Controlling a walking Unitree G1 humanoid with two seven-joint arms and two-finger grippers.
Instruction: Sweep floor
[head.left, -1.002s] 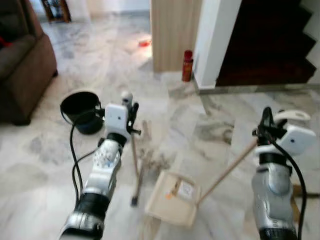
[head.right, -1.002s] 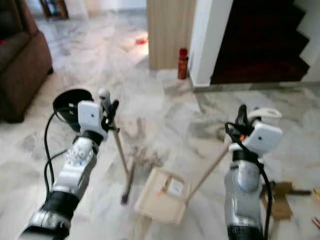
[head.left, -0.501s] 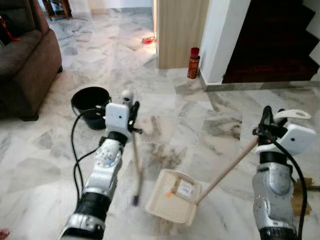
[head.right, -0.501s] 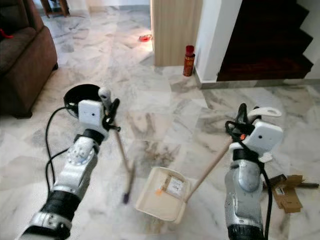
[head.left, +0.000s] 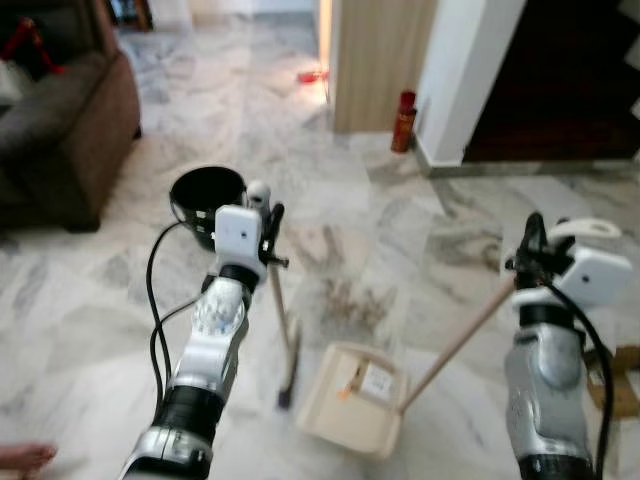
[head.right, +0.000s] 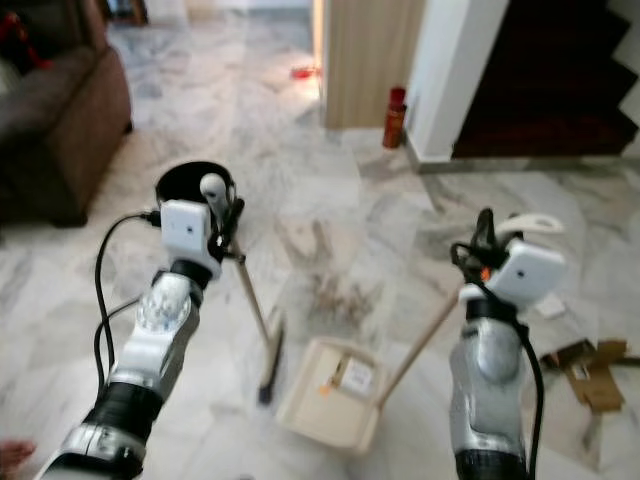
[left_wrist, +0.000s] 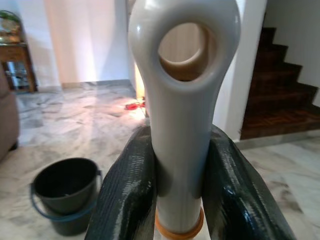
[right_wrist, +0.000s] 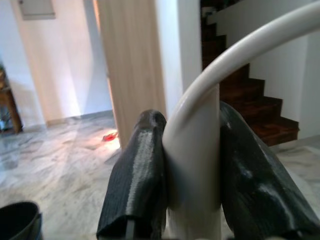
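Left gripper (left_wrist: 175, 200) clenched on the broom (head.left: 284, 330) handle — wrist view shows both black fingers (left_wrist: 127, 195) pressed against the pale grip just below its hanging loop. Broom shaft slants down from the gripper, and its dark head sits on the marble floor (head.left: 90, 310) just left of the dustpan (head.left: 350, 398). Right gripper (right_wrist: 192, 200) clenched on the dustpan's handle (head.left: 455, 345), jaws tight on either side of the white curved top; the wooden pole runs down and to the robot's left into the cream pan, which lies flat on the floor between the two arms, with a small orange scrap and a label-like patch on it. Patch of brownish debris (head.left: 345, 298) on the floor just beyond the pan and broom head. Black bucket (head.left: 205, 200) stands behind the left arm, near the brown sofa (head.left: 60, 120) at far left. Red can (head.left: 403, 120) sits at the foot of the white wall corner, beside the wooden panel (head.left: 380, 60); dark staircase (head.right: 540, 80) on the right. Flattened cardboard (head.right: 585, 365) lies on the floor to the right of the right arm.
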